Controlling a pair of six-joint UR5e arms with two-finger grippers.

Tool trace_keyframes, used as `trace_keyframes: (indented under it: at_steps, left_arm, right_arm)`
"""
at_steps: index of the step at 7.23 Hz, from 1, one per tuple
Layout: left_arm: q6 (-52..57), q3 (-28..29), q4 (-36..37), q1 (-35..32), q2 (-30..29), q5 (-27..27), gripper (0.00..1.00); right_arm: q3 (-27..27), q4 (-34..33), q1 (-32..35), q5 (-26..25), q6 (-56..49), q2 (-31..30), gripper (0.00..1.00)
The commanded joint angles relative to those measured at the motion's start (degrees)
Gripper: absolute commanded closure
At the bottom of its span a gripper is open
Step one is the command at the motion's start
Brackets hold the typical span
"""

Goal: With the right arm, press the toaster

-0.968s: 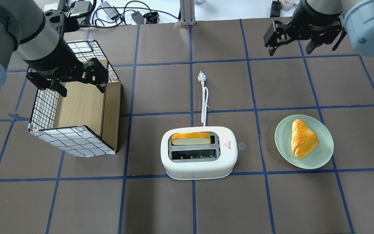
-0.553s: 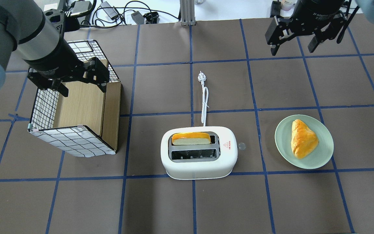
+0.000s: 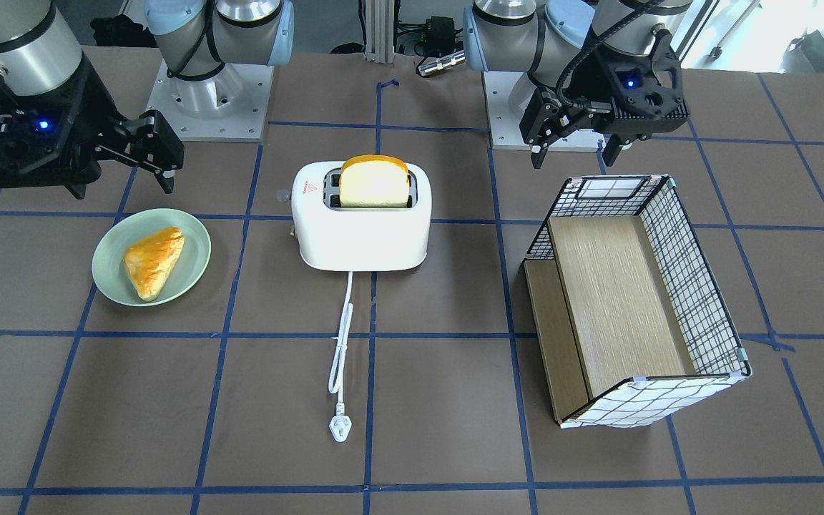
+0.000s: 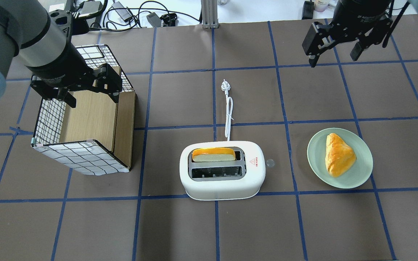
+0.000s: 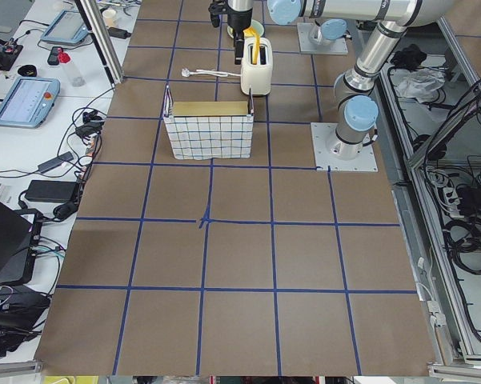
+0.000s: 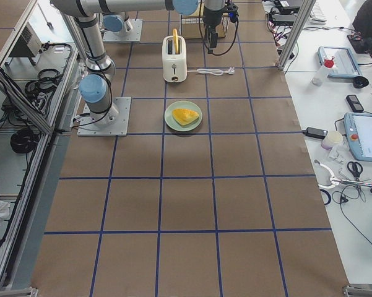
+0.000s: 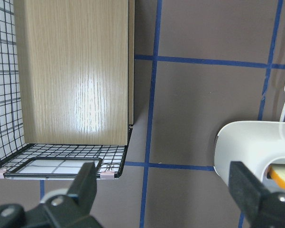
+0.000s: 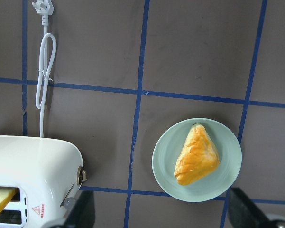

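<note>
The white two-slot toaster stands at the middle of the table, with a bread slice in its far slot. It also shows in the front view and at the lower left of the right wrist view. Its small lever is on the end that faces the plate. My right gripper is open and empty. It hangs high over the far right of the table, beyond the plate and well away from the toaster. My left gripper is open and empty above the basket.
A green plate with a pastry lies right of the toaster. The toaster's white cord and plug run away from the robot. A checked wire basket with a wooden floor lies on the left.
My right gripper has shifted a little to the right and nearer to me at the table's far side, still open. The left arm, toaster and plate have not moved.
</note>
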Motion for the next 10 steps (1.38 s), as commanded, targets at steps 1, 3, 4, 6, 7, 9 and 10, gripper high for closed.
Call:
trace_keyframes:
  at_steps: [1,3,4,6,7,9,10]
  left_arm:
    - [0.00,0.09,0.02,0.00,-0.07,0.00,0.00]
    - [0.00,0.09,0.02,0.00,-0.07,0.09,0.00]
    - [0.00,0.09,0.02,0.00,-0.07,0.09,0.00]
    - [0.00,0.09,0.02,0.00,-0.07,0.00,0.00]
    - [0.00,0.09,0.02,0.00,-0.07,0.09,0.00]
    - [0.00,0.09,0.02,0.00,-0.07,0.00,0.00]
    - [0.00,0.09,0.02,0.00,-0.07,0.00,0.00]
  right_arm:
    - [-0.33,1.09,0.64,0.22,6.69,0.01,0.00]
    - [0.72,0.91,0.73,0.23,2.64,0.01,0.00]
    - [1.77,-1.35,0.73,0.23,1.56,-0.34,0.00]
    - [5.89,-5.92,0.82,0.14,1.90,-2.09,0.00]
    - [5.91,-7.34,0.82,0.23,1.64,-2.01,0.00]
    - [6.00,-8.23,0.82,0.23,1.99,-2.01,0.00]
    - [6.00,-8.23,0.82,0.31,1.99,-2.01,0.00]
